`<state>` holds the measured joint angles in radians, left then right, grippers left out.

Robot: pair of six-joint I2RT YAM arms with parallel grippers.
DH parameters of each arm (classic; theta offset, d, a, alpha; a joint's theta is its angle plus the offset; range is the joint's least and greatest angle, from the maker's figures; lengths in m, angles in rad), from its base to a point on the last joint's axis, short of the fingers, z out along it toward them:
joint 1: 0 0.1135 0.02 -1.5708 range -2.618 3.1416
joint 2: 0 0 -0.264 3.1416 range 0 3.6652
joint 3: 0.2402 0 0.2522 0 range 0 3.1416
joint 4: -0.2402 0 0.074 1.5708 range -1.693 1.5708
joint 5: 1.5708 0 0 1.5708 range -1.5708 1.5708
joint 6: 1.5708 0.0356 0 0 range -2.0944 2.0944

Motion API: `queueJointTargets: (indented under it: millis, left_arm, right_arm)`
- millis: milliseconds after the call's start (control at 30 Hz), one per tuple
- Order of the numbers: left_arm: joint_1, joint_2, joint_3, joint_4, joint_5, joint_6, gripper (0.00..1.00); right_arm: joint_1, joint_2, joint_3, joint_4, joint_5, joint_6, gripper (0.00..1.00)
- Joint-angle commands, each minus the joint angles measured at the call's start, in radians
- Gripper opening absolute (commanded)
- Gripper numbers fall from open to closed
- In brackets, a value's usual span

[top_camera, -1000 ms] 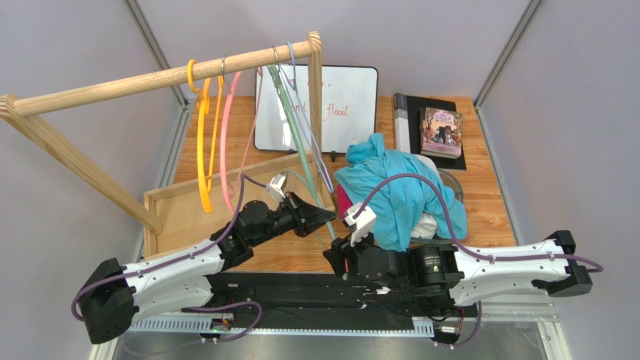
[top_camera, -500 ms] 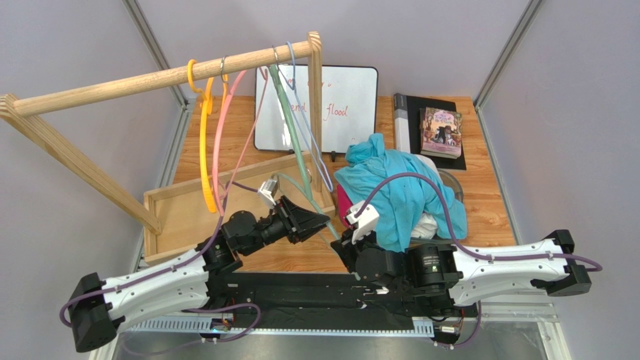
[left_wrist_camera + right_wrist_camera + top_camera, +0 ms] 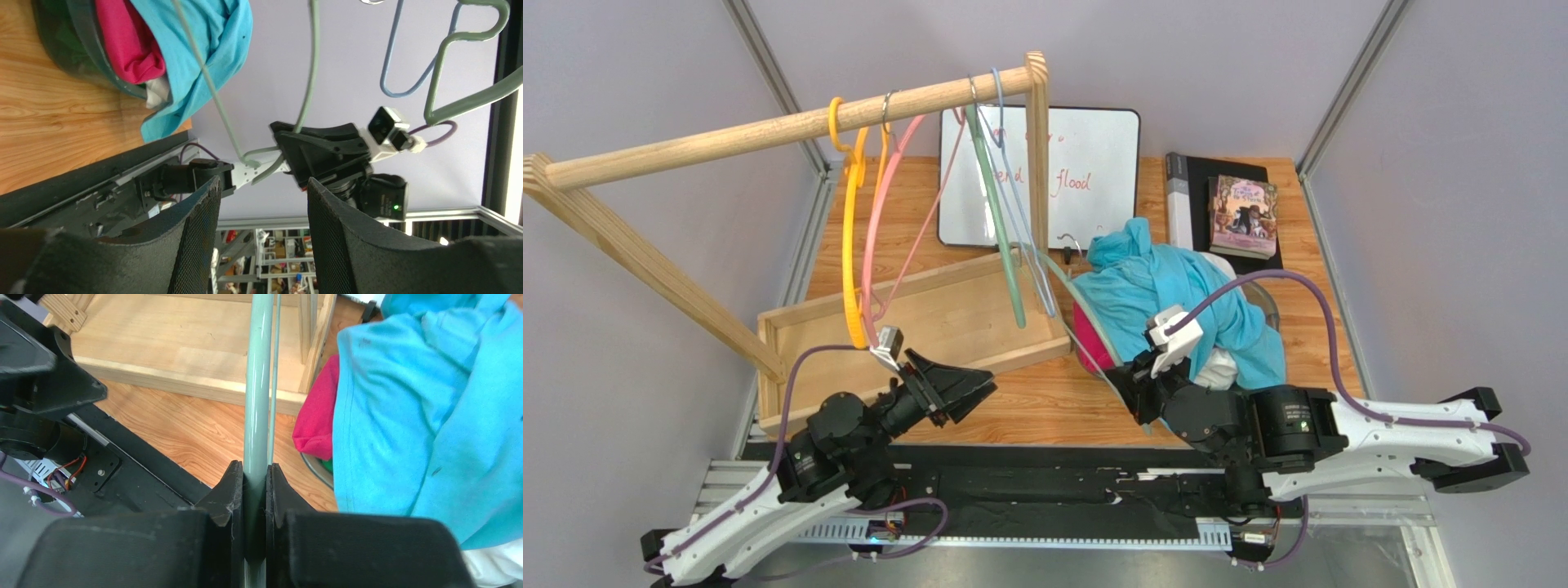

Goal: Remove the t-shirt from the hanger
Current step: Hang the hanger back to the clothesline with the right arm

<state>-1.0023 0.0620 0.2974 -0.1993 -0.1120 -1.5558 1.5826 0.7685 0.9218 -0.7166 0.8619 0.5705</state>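
Note:
The turquoise t-shirt (image 3: 1173, 306) lies crumpled on a pile of clothes right of the rack, off the hanger; it also shows in the wrist views (image 3: 417, 404) (image 3: 209, 37). The pale green hanger (image 3: 1001, 239) is off the wooden rail. Its lower bar (image 3: 256, 386) runs between the fingers of my right gripper (image 3: 253, 471), which is shut on it just left of the pile (image 3: 1124, 377). My left gripper (image 3: 983, 386) is open and holds nothing, raised near the table's front edge. Its view (image 3: 263, 182) looks across at the right gripper (image 3: 319, 153).
Yellow (image 3: 852, 245), pink (image 3: 879, 233) and blue (image 3: 1020, 208) hangers hang from the wooden rail (image 3: 768, 132). The rack's wooden base tray (image 3: 940, 325) sits below. A whiteboard (image 3: 1075, 172) and a book (image 3: 1243, 214) lie at the back. A pink garment (image 3: 1090, 337) lies under the t-shirt.
My left gripper opened, let go of the green hanger and drew back down-left. My right gripper shut on the hanger's bar and moved right, toward the clothes pile.

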Motion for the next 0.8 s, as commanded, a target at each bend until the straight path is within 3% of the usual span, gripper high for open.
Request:
queueJointTargets:
  millis: [0, 133, 500, 767]
  left_arm:
    - [-0.002, -0.145, -0.024, -0.238, -0.051, 0.017, 0.59]
    - [-0.002, -0.174, -0.009, -0.330, -0.046, 0.026, 0.59]
    - [-0.002, -0.151, -0.014, -0.311, -0.017, 0.037, 0.59]
    - [-0.002, -0.177, -0.038, -0.315, 0.017, 0.028, 0.59]
  right_arm:
    - [0.001, 0.031, 0.161, 0.057, 0.101, -0.154, 0.00]
    - [-0.001, 0.086, 0.276, 0.074, 0.131, -0.251, 0.00]
    - [-0.015, 0.319, 0.618, 0.114, 0.267, -0.466, 0.00]
    - [-0.068, 0.448, 0.769, 0.180, 0.249, -0.566, 0.00]
